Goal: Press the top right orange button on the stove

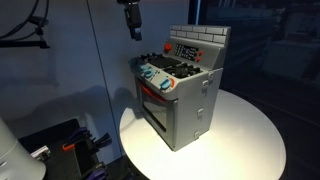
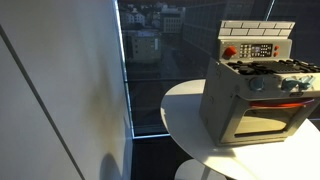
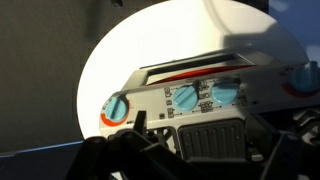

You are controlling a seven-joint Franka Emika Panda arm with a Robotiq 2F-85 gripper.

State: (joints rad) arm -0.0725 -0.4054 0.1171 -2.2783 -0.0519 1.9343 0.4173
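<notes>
Holds gripper [image 1: 133,32] high, pointing down, above and off the knob end of stove [image 1: 181,86], touching nothing. Jaws are spread, though dark and blurred. Shows stove upright on table [image 1: 250,135], knobs [image 3: 186,97] toward wrist view. Oven door [image 1: 155,108] probably shut; inside unreadable.

Gripper [image 1: 131,18]: arm above it cut off by top edge; jaws dark, but spread.
Stove [image 2: 262,90]: right side cut off by edge.
Buttons [image 1: 182,50]: too small to tell apart.
Fingers [image 3: 105,158]: blurred, not hiding the buttons.
</notes>
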